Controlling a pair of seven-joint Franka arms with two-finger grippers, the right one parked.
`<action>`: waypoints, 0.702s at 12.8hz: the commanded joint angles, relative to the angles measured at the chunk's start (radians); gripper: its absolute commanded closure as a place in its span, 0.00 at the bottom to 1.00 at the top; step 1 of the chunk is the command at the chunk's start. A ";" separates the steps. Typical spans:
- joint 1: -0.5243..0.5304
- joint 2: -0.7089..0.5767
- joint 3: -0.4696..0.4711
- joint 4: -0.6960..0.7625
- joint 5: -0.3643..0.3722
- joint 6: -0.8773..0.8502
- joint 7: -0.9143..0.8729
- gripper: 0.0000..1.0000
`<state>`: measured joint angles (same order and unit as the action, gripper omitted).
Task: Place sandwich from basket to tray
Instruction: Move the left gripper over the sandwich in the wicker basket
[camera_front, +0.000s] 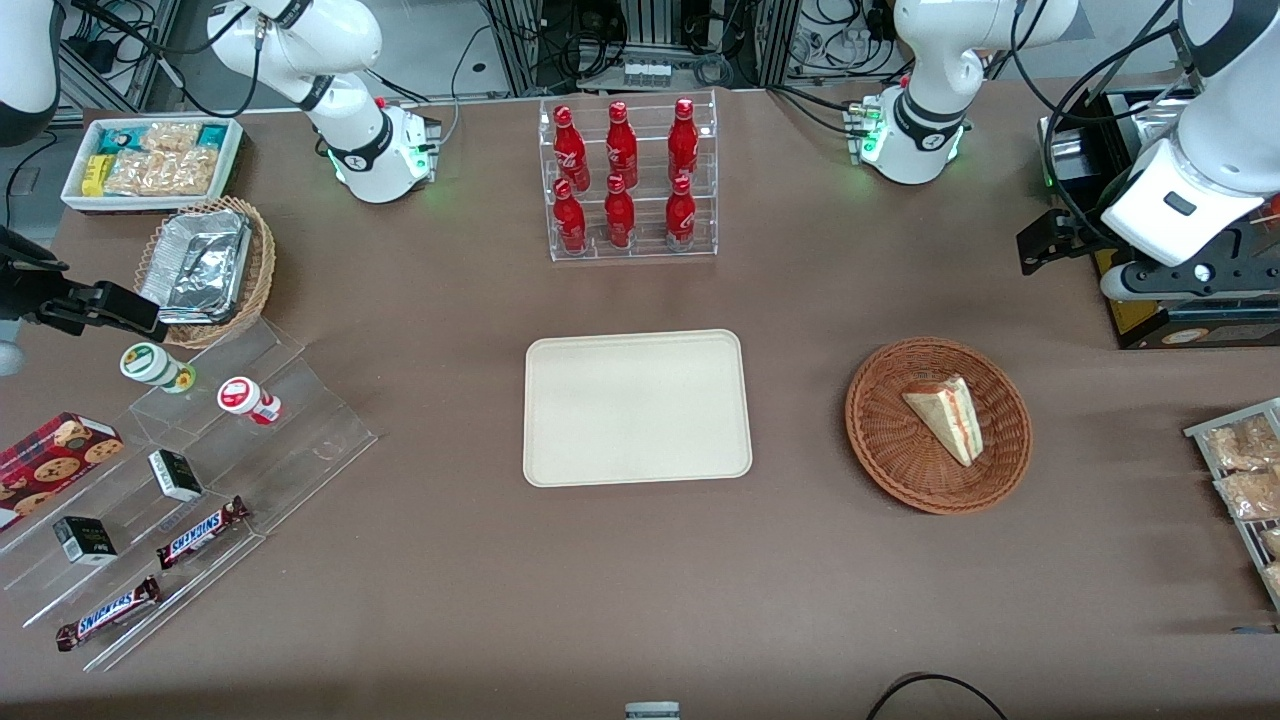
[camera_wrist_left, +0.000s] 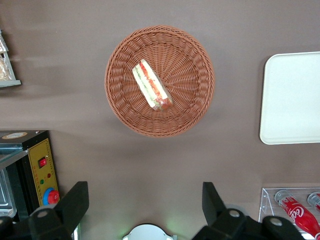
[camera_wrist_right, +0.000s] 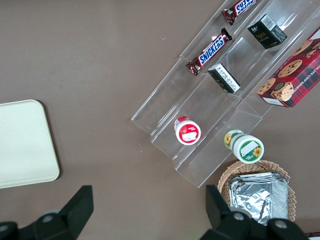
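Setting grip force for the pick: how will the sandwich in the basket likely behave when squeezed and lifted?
The sandwich looks like soft bread, so it probably squashes easily. Its clear wrap may be slippery. Lying loose in the basket, it likely lifts lightly. The gripper is open, above the table beside the basket.

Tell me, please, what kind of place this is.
Probably a robotics lab staged as a snack shop: cola bottles in a clear rack, Snickers bars on acrylic steps, cables past the table's edge. The open tool hangs above the table near the basket holding the sandwich.
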<state>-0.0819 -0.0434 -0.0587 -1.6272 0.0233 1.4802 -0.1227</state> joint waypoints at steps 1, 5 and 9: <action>-0.009 0.005 0.007 0.018 -0.013 0.003 0.015 0.00; -0.015 0.031 0.005 -0.008 -0.011 0.014 0.014 0.00; -0.013 0.048 0.005 -0.129 -0.011 0.155 0.014 0.00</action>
<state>-0.0892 0.0097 -0.0593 -1.6923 0.0180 1.5662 -0.1227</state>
